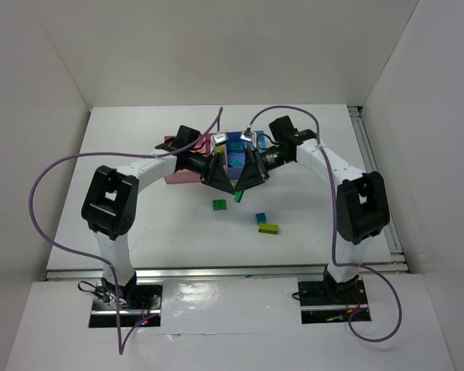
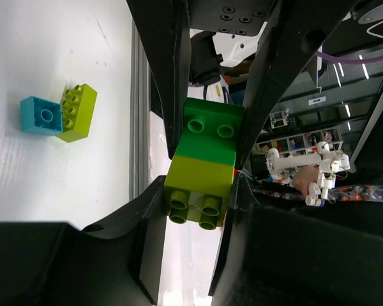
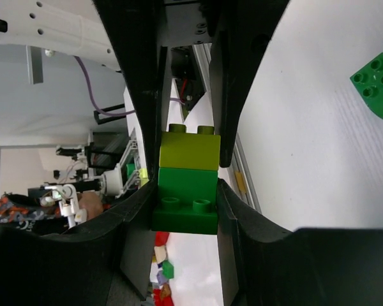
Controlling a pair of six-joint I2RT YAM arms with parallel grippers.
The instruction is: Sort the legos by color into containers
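Jaws seemingly share stacked legos (image 2: 204, 162), obscured overhead.

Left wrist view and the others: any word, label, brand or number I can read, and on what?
No readable text in any view.
On the lime brick and the dark green brick joined to it: no print visible.
In the background clutter of both wrist views: too blurred to read.

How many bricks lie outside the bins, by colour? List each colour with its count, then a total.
Green studded plastic bricks: 2, the table green brick and the held green brick in the right tool.
Lime studded plastic bricks: 2, the table lime brick and the held lime brick in the left tool.
Cyan studded plastic brick: 1.
Total: 5.
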